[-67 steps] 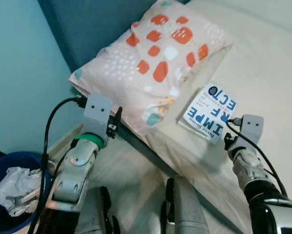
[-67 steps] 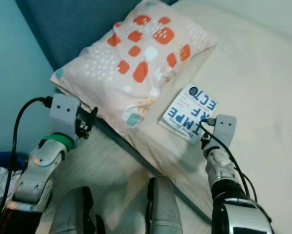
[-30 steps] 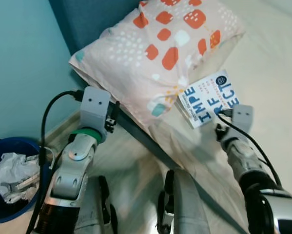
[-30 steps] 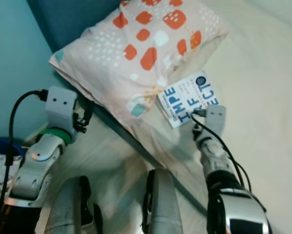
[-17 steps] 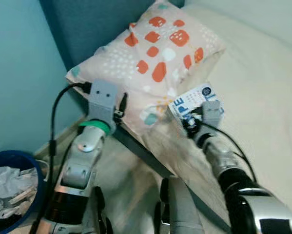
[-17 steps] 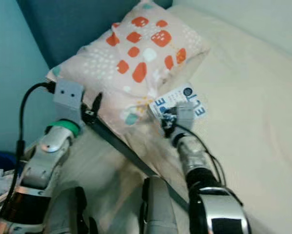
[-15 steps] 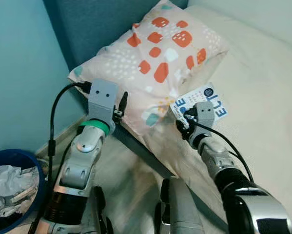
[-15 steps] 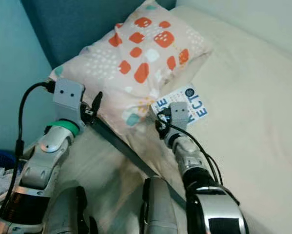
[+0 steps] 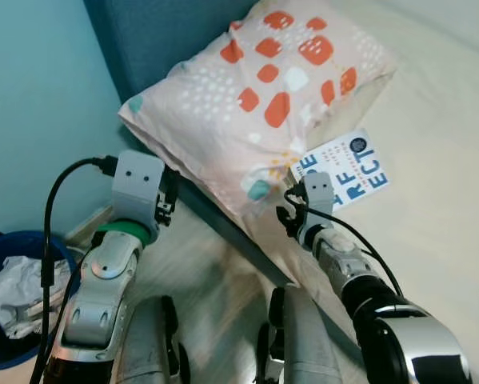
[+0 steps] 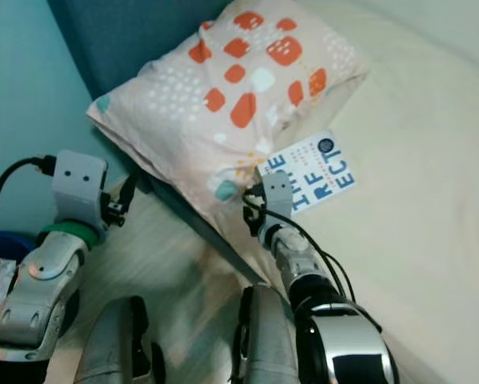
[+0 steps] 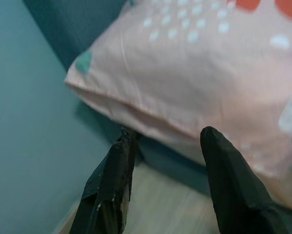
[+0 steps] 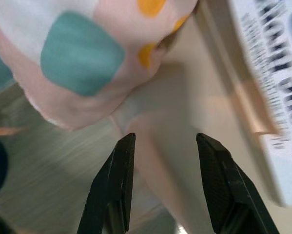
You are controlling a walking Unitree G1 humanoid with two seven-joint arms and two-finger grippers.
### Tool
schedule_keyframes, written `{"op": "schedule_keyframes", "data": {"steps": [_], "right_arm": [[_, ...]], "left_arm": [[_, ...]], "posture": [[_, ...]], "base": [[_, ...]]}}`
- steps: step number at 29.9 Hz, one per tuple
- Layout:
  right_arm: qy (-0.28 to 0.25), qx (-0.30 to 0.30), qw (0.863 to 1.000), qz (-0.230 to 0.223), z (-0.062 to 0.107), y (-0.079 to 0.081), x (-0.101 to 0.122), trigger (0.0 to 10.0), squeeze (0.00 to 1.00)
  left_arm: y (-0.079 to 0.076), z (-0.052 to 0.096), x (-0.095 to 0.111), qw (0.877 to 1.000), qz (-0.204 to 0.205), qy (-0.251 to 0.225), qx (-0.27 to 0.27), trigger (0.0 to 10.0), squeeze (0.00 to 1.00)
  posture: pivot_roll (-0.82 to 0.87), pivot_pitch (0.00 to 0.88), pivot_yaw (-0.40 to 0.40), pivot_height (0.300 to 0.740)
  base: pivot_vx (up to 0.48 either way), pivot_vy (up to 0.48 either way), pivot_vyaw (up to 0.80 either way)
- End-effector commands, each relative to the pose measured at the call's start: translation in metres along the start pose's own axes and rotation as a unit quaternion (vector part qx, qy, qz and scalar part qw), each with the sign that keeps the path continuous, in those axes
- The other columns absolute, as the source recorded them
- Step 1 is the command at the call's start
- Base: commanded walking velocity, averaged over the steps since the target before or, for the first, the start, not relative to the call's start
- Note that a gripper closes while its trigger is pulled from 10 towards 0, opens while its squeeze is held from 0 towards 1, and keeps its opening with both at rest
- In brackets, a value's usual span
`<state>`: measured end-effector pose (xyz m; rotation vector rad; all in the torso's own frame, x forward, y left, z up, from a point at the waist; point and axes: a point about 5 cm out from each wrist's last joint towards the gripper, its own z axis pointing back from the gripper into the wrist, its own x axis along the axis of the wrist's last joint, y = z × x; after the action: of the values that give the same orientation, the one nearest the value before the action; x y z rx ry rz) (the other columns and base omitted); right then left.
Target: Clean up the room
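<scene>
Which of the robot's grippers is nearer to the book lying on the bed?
The right. The right gripper hovers, open, at the bed's edge just beside the book, while the left gripper hovers open beside the pillow, by its corner near the wall.

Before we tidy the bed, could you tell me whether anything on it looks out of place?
A book lies loose on the bed sheet, cover up and skewed, its corner touching the patterned pillow. The pillow sits askew, its corner hanging over the bed's edge. The right gripper hovers open by that corner.

A teal wall [image 9: 31, 104] (plain) flanks the blue headboard [image 9: 167, 32].
</scene>
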<state>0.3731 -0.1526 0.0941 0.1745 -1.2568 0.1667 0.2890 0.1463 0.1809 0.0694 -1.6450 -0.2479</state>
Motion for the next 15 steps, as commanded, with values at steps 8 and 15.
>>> {"op": "schedule_keyframes", "data": {"steps": [8, 15], "right_arm": [[0.021, -0.054, 0.997, -0.05, 0.008, -0.024, -0.011, 10.0, 0.0], [0.019, -0.135, 0.99, -0.022, 0.017, -0.053, -0.008, 10.0, 0.0]], "left_arm": [[-0.001, 0.01, -0.005, 1.0, -0.003, 0.023, -0.009, 10.0, 0.0], [-0.003, 0.01, -0.006, 0.999, -0.001, 0.031, -0.01, 10.0, 0.0]], "posture": [[0.1, 0.389, 0.069, 0.605], [0.08, 0.372, 0.064, 0.605]], "base": [[0.0, 0.0, 0.0], [0.0, 0.0, 0.0]]}}
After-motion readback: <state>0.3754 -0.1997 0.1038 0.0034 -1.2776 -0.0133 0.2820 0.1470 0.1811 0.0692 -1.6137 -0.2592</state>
